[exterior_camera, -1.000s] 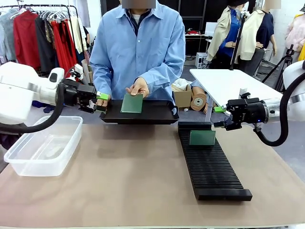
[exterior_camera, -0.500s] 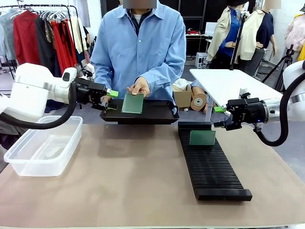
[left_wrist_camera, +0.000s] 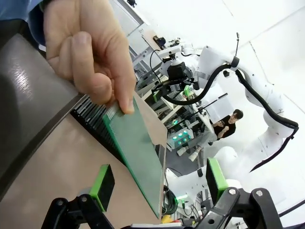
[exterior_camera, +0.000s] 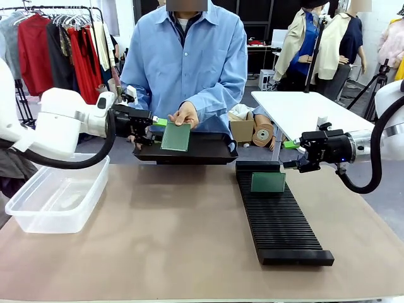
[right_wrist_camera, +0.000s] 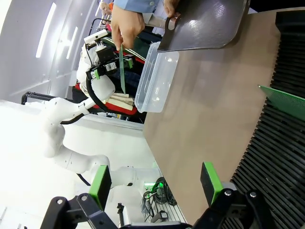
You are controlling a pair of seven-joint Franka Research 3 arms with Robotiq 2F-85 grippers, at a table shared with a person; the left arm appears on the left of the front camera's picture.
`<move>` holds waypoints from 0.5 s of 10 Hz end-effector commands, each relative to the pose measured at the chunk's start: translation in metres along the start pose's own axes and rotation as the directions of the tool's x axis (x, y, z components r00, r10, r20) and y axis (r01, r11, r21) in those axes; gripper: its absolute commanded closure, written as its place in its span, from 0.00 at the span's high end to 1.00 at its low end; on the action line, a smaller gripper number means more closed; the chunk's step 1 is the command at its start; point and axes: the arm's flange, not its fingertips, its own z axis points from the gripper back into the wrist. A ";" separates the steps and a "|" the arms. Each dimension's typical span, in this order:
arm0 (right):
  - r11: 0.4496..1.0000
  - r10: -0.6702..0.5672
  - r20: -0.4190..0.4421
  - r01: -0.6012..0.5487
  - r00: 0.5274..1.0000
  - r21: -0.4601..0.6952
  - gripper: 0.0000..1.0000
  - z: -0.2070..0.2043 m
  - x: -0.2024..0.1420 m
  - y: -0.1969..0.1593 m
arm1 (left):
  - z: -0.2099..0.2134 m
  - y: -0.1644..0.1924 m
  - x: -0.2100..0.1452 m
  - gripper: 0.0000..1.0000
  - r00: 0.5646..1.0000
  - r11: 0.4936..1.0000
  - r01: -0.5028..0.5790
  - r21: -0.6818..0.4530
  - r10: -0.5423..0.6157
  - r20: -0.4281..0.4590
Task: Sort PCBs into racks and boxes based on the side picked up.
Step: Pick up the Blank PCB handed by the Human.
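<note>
Tan flat table [exterior_camera: 158, 252] w/ a person in a light blue shirt [exterior_camera: 189, 63] standing at the middle of its far edge.

White L arm [exterior_camera: 63, 123] comes in over the table's far left corner. White R arm [exterior_camera: 385, 139] hangs off the right edge, toward the far side.

Clear rectangular plastic tub [exterior_camera: 38, 221] sits at the left edge, approx mid-depth.

Long black ribbed rack [exterior_camera: 284, 233] lies right of centre and runs from near the front edge back toward the far edge.

Shallow black tray w/ raised rim [exterior_camera: 211, 151] is at the far edge, centre, just behind the rack's far end. In the R wrist view the person's other hand [right_wrist_camera: 169, 9] is on the tray rim.

Two thin green PCBs:
- The lighter green board [exterior_camera: 175, 136] is pinched at its top edge by the person's hand [exterior_camera: 183, 115] and held upright over the tray's left half.
- The darker green board [exterior_camera: 267, 182] stands on edge in the rack's far-end slots.

L gripper [exterior_camera: 156, 131]: at the tray's left end w/ jaws wide. In the L wrist view the lighter board hangs in the gap between the green pads [left_wrist_camera: 102, 183], w/ space on both sides and neither pad touching it.

R gripper [exterior_camera: 289, 155]: over the table's right part, just right of the rack's far end, w/ jaws wide and nothing in them. It is apart from the board in the rack.
</note>
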 end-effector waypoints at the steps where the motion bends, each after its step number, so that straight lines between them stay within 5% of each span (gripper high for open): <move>1: 1.000 0.003 0.005 -0.003 1.000 0.003 1.00 0.000 0.001 0.002 | -0.013 0.008 0.009 1.00 1.000 0.998 -0.017 -0.053 0.016 -0.009; 4: 1.000 0.003 0.005 -0.003 1.000 0.003 1.00 0.000 0.001 0.002 | -0.023 0.014 0.004 1.00 0.999 0.997 -0.024 -0.071 0.023 -0.023; 5: 1.000 0.003 0.005 -0.003 1.000 0.003 1.00 0.000 0.001 0.002 | -0.023 0.015 0.003 0.91 1.000 0.997 -0.026 -0.069 0.025 -0.013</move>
